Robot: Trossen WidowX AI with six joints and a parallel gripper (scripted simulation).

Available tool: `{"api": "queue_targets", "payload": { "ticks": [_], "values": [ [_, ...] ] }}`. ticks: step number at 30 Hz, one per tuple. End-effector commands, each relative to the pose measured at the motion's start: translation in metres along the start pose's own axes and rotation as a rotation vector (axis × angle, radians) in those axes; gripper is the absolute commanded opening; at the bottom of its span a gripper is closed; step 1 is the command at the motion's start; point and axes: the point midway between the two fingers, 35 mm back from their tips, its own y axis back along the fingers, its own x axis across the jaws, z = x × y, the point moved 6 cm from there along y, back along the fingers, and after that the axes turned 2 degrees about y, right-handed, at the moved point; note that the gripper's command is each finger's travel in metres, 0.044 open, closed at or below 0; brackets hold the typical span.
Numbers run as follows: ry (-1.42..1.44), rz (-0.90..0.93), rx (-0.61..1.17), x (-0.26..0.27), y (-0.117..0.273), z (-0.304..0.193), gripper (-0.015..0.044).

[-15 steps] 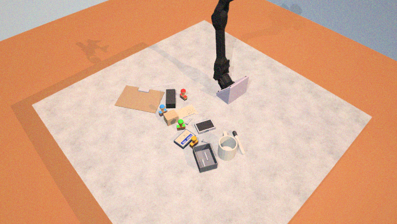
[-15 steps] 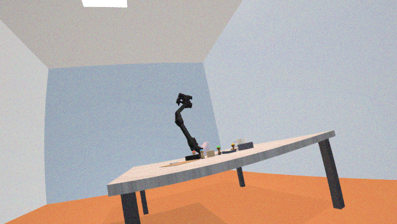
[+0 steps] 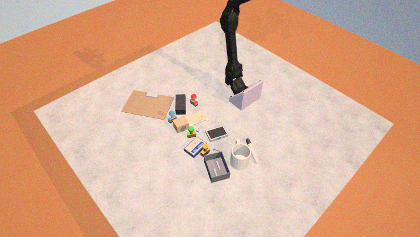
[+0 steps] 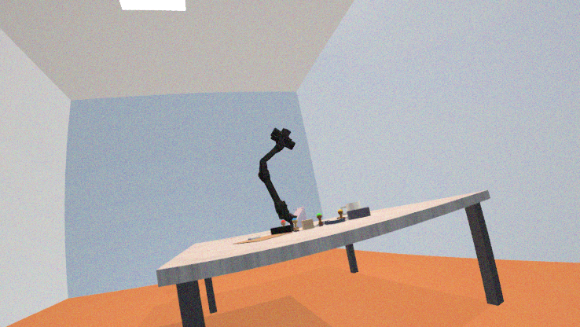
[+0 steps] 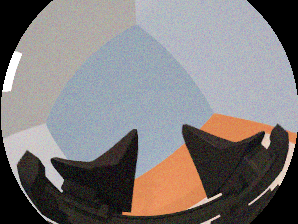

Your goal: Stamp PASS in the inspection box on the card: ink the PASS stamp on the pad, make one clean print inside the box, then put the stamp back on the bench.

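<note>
The pincer (image 4: 281, 134) (image 5: 160, 131), half open and empty, stands high up, well away from the green stamp (image 3: 191, 132) (image 4: 320, 219), likely light and stiff; its neck should grip better than the rounded knob (image 3: 190, 129) (image 4: 319, 214).

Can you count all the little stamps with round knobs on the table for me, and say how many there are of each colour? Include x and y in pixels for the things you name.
Red stamp (image 3: 193, 96) (image 4: 283, 222): 1
Blue stamp (image 3: 171, 113) (image 4: 295, 222): 1
Green stamp (image 3: 190, 129) (image 4: 319, 215): 1
Yellow-orange stamp (image 3: 205, 146) (image 4: 340, 212): 1
Total: 4 stamps
</note>
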Motion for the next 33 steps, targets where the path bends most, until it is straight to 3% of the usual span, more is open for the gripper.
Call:
{"api": "queue_targets", "payload": {
  "ticks": [1,6,18,33],
  "values": [
    [-0.058,-0.078,-0.162,-0.03,0.029,0.023,0.0218],
    [-0.109,-0.156,-0.304,-0.053,0.06,0.04,0.0218],
    [-0.346,-0.534,-0.802,-0.139,0.208,0.07,0.0218],
    [-0.737,-1.152,-1.139,-0.221,0.396,-0.003,0.0218]
  ]
}}
